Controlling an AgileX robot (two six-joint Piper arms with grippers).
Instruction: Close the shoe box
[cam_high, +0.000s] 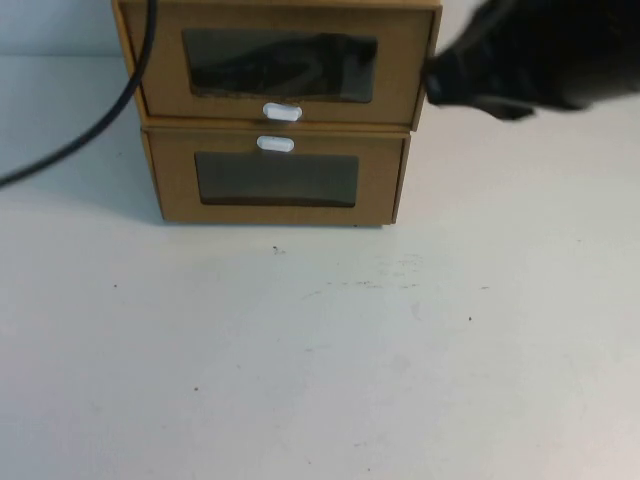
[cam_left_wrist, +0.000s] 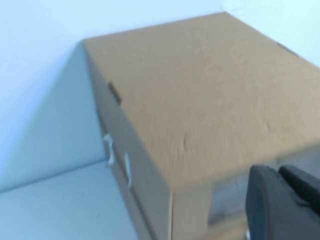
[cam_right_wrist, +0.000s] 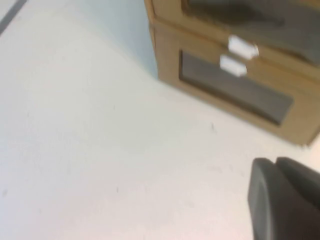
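Note:
Two brown cardboard drawer boxes stand stacked at the far middle of the table. The upper one is the shoe box (cam_high: 400, 60), with a dark window and a white pull tab (cam_high: 282, 112) below it. Its front looks slightly forward of the lower box; it also shows in the right wrist view (cam_right_wrist: 165, 10). My left gripper (cam_high: 445, 85) is a dark blur beside the shoe box's right front corner; in its wrist view (cam_right_wrist: 275, 162) the fingers lie together, holding nothing. My right gripper (cam_left_wrist: 277, 172) is shut and empty; it is out of the high view.
The lower cardboard box (cam_high: 380, 180) has its white tab (cam_high: 275, 144) above its window; it also shows in the right wrist view (cam_right_wrist: 167, 60). A black cable (cam_high: 100, 120) hangs at the far left. White table (cam_high: 320, 360) spreads in front of the boxes.

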